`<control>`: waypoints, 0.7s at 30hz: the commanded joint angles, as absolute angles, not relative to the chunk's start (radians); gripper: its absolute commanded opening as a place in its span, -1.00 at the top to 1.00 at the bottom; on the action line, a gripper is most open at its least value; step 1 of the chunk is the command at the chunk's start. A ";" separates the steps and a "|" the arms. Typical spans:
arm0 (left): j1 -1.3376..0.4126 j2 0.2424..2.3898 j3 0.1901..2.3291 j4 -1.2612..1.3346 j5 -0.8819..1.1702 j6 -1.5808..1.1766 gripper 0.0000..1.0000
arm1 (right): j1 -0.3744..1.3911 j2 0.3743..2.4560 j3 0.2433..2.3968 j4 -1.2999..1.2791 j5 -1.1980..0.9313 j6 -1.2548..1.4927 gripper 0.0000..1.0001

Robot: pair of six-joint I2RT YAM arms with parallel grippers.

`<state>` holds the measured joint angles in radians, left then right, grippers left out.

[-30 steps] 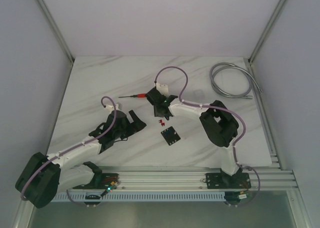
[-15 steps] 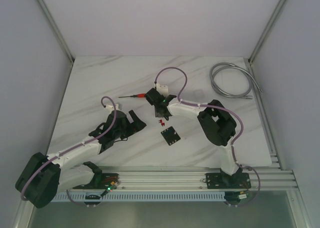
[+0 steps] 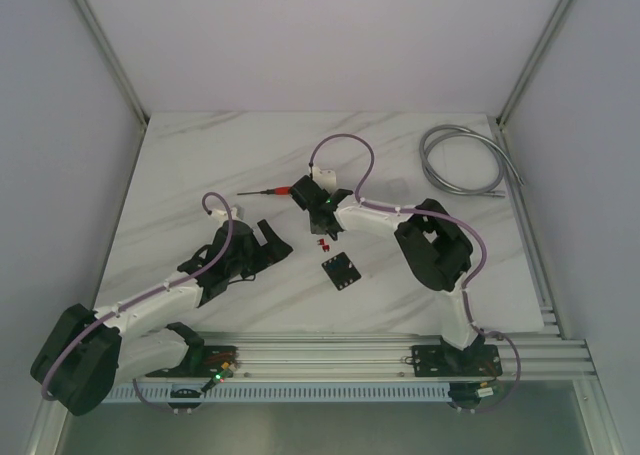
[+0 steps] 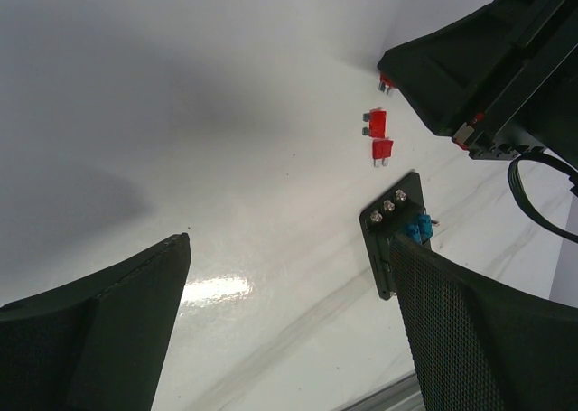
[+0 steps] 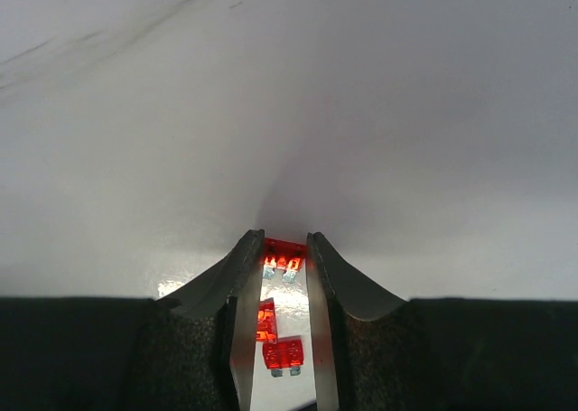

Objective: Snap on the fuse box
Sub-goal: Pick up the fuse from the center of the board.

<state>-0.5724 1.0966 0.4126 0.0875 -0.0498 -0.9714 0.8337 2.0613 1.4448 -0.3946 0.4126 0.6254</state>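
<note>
The fuse box (image 3: pixel 341 271) is a small black square lying flat on the marble table, just below my right gripper (image 3: pixel 322 233). In the left wrist view the fuse box (image 4: pixel 393 239) shows blue fuses and screws, partly behind my right-hand finger (image 4: pixel 479 330). My right gripper (image 5: pixel 282 244) points down at the table, its tips closed on a red fuse (image 5: pixel 283 253). Two more red fuses (image 5: pixel 283 352) lie loose by its fingertips, nearer the fuse box. My left gripper (image 3: pixel 270 237) rests open left of the box, and in the left wrist view the left gripper (image 4: pixel 289 321) holds nothing.
A red-handled screwdriver (image 3: pixel 270 190) lies behind the right gripper. A grey cable coil (image 3: pixel 465 160) sits at the back right. An aluminium rail (image 3: pixel 340 353) runs along the near edge. Loose red fuses (image 4: pixel 377 122) lie just beyond the box.
The right gripper's jaws have narrowed onto the red fuse. The left arm and the fuse box have not moved.
</note>
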 commanded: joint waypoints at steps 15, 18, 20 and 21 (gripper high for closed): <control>-0.584 1.086 0.416 0.296 0.053 -0.890 -0.65 | 0.840 1.831 1.313 -0.279 0.373 0.683 0.49; -0.601 1.096 0.416 0.361 0.046 -0.879 -0.57 | 0.844 1.767 1.270 -0.254 0.352 0.706 0.50; -0.610 1.109 0.416 0.411 0.045 -0.881 -0.53 | 0.849 1.732 1.246 -0.237 0.341 0.719 0.50; -0.615 1.116 0.414 0.437 0.046 -0.882 -0.51 | 0.852 1.715 1.234 -0.228 0.333 0.726 0.50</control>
